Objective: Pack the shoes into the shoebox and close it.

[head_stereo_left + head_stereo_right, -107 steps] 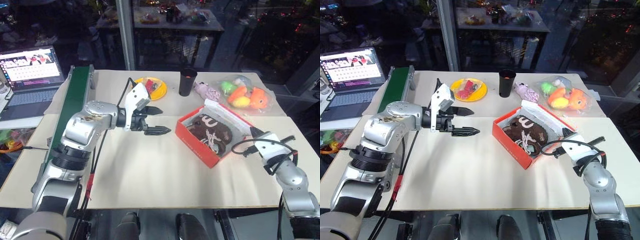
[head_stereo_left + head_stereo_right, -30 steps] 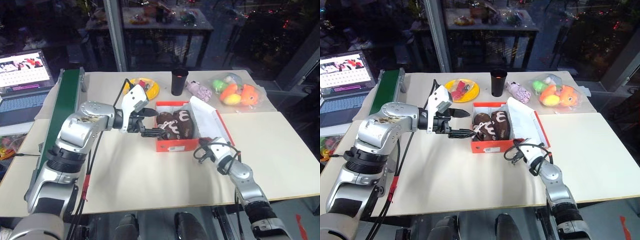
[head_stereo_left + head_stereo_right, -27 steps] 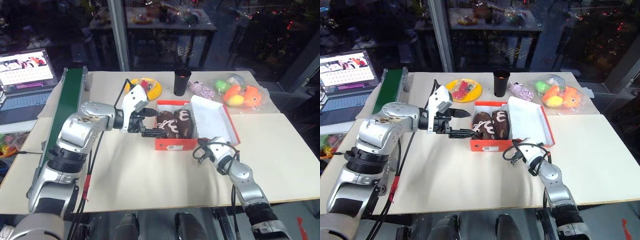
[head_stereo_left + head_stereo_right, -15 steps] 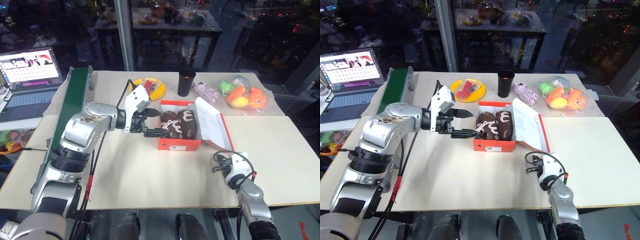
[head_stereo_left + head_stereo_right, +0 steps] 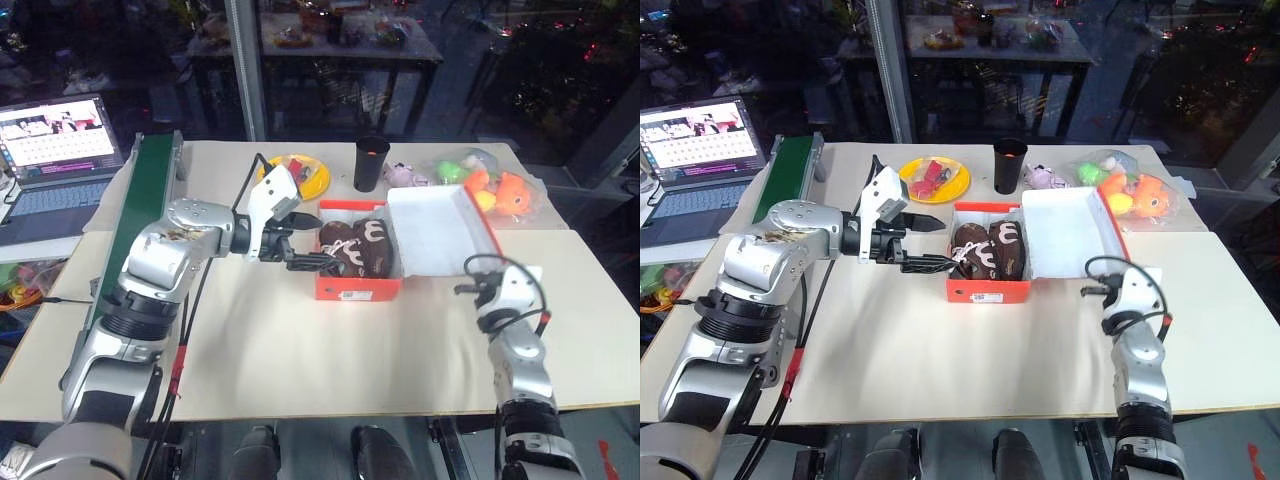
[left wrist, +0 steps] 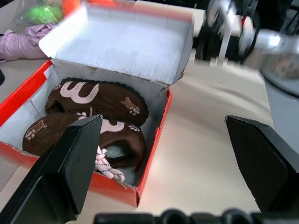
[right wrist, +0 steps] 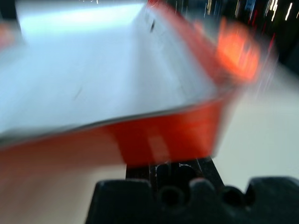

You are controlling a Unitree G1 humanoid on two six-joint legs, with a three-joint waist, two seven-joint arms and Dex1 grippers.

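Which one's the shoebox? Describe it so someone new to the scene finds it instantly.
On the pale tabletop, look near the middle, in front of the black cup and the round yellow plate. The orange-red rectangular cardboard shoebox sits there, its white-lined flap lid thrown open to the right. Nothing else there holds the two dark brown soft shoes with pale markings.

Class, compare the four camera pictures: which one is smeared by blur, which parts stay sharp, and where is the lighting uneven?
Right wrist view: the shoebox lid is smeared by blur. Left wrist view: the shoes are sharp, while the right hand behind the lid is blurred. Head views: the table is brightly lit, the room behind the glass dark.
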